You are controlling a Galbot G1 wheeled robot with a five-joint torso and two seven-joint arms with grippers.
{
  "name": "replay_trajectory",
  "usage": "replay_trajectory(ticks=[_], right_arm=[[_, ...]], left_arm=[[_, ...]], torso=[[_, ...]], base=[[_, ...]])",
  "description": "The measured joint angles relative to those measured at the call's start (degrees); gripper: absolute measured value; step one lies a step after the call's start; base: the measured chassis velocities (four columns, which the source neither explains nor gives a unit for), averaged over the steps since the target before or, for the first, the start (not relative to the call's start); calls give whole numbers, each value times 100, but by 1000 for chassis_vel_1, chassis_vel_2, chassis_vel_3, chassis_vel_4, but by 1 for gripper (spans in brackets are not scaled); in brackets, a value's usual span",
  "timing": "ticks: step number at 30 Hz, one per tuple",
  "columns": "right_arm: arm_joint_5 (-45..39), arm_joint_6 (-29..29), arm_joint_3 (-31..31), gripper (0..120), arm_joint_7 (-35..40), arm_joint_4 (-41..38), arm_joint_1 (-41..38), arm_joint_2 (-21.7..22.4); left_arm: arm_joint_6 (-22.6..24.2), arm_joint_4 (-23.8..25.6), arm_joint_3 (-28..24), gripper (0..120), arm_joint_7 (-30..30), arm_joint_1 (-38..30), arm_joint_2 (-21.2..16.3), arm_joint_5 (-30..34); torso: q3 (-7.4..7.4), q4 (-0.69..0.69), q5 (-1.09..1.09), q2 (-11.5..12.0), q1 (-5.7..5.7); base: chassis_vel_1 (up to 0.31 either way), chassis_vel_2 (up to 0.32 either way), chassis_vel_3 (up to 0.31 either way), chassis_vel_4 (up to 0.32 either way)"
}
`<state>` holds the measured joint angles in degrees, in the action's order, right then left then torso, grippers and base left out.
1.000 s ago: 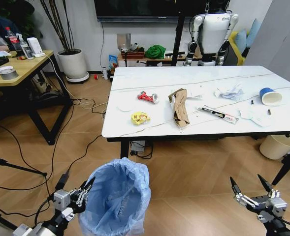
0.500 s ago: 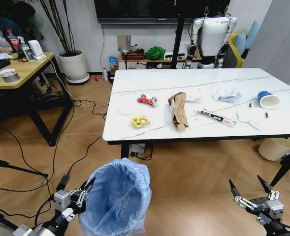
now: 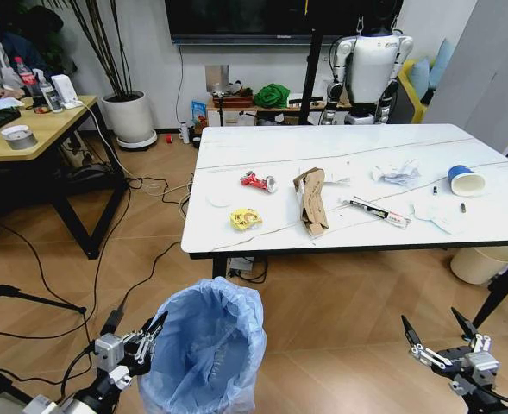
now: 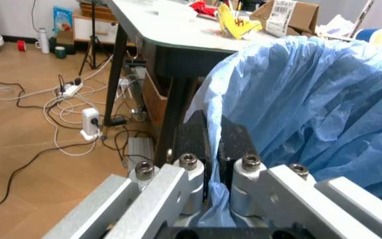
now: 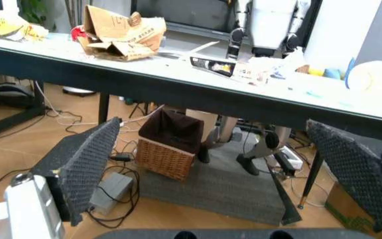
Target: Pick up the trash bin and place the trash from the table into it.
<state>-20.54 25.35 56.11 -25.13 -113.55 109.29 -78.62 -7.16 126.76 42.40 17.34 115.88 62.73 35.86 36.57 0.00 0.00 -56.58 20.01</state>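
Light-blue crinkled bag lining small round trash bin (image 3: 203, 354), low before white marble-look table (image 3: 357, 233); left gripper (image 4: 211, 149) pinches its rim for carrying. Right gripper (image 3: 439, 332) spread, idle. Cardboard, can, wrapper trash (image 3: 312, 200) on tabletop.

The left end effector (image 4: 208, 149) has its two black fingers (image 4: 192, 137) pinched together on the rim of the trash bin's crinkled light-blue plastic bag (image 4: 310, 109). Beyond the bag stands the white-topped table (image 4: 157, 25) on black legs, carrying a yellow wrapper (image 4: 234, 25), a crushed red can (image 4: 201, 7) and folded brown cardboard (image 4: 290, 15). White cables and a power strip (image 4: 88, 122) lie on the wooden floor (image 4: 25, 144).
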Motion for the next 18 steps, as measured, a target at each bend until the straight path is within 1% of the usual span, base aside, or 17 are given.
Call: replay_trajectory(ticks=[6, 8, 18], right_arm=[[93, 2, -2, 100, -9, 18, -24, 6], [97, 2, -2, 100, -11, 18, -27, 6], [106, 23, -4, 100, -30, 0, -29, 10]], left_arm=[[-2, 0, 1, 0, 4, 6, 16, -42], [-2, 0, -1, 0, 4, 6, 19, -53], [-8, 0, -8, 0, 18, 13, 34, -83]], torso=[[100, 0, 0, -171, 72], [111, 0, 0, -193, 82], [271, 0, 0, -484, 213]], base=[[0, 0, 0, 0], [0, 0, 0, 0], [0, 0, 0, 0]])
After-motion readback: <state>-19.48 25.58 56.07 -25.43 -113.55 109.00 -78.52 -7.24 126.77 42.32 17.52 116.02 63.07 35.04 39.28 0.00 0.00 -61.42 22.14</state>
